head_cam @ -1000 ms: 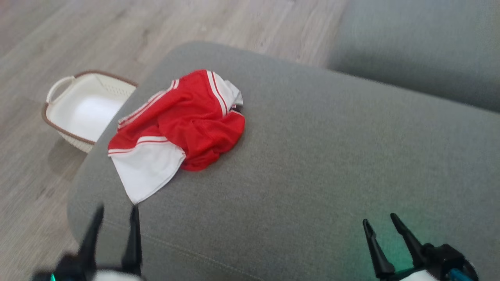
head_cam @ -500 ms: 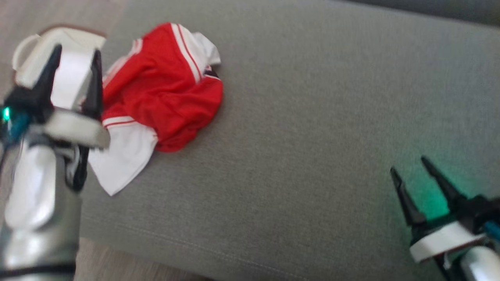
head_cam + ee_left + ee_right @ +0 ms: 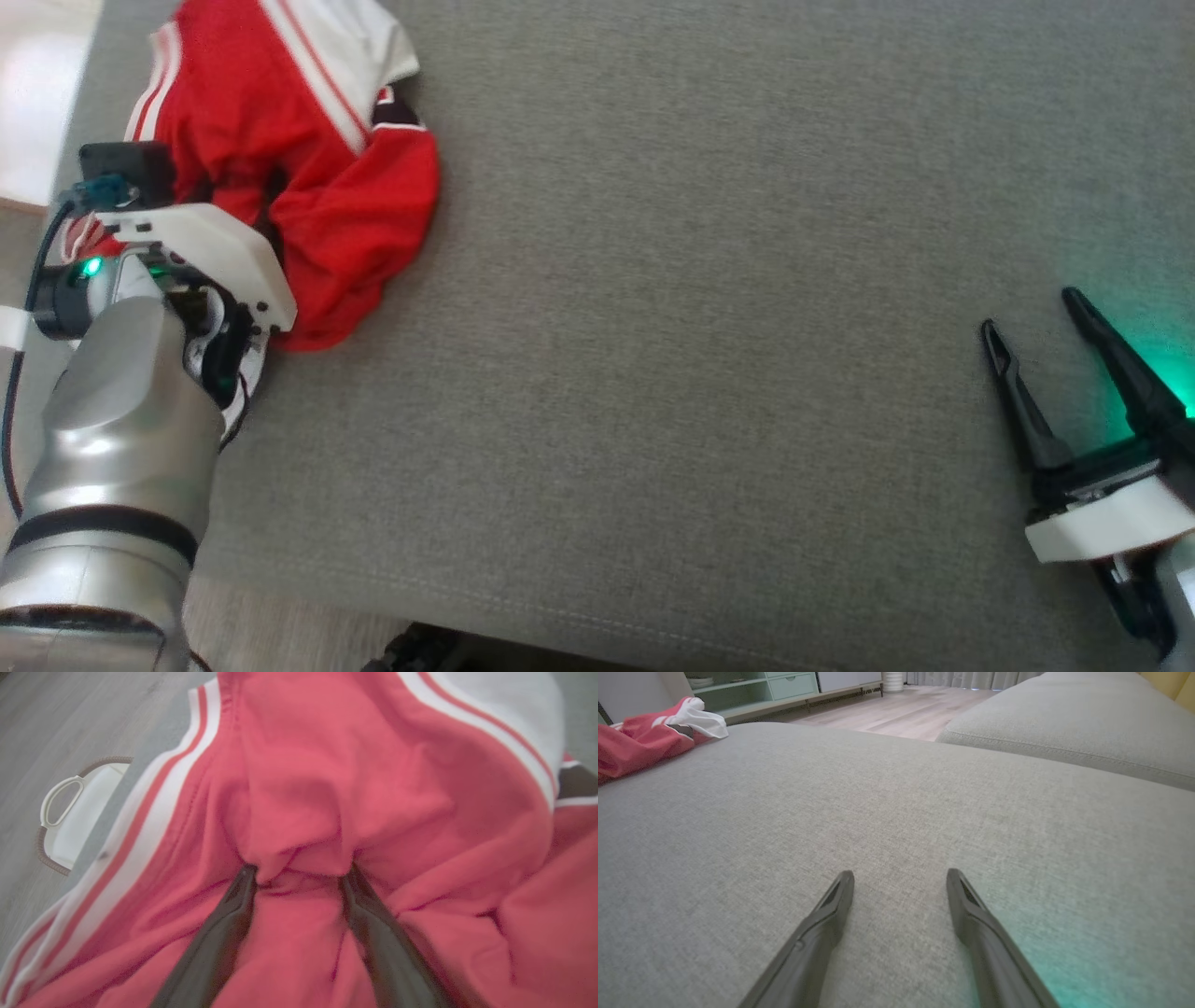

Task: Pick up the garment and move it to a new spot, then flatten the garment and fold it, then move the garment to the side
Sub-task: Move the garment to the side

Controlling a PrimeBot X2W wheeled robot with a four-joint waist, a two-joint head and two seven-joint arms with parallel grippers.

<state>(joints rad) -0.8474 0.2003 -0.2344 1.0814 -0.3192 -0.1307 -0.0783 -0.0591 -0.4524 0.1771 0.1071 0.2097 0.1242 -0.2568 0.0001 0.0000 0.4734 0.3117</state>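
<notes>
The left gripper stands with its two dark fingers spread wide, tips pressed down into the red-and-white sports jersey; a puckered fold of red cloth bulges between the tips, but the fingers are not clamped on it. In the head view the jersey lies crumpled at about 10 o'clock, on the edge of the grey sofa cushion, with the left arm's white wrist housing covering its near side. White stripes run along the red cloth and a white panel shows at the jersey's far end. A small dark patch sits by that panel (it may be a label, too small to read). The right gripper is at about 4 o'clock, fingers equally wide apart, holding nothing and hanging just over bare cushion, well apart from the jersey; a green glow falls on the fabric beside it. In the right wrist view the jersey is at 10 o'clock, with a second grey cushion at 2 o'clock. Beyond the cushion's edge, at 9 o'clock in the left wrist view, a white laundry basket with a brown rim stands on the wood floor.
</notes>
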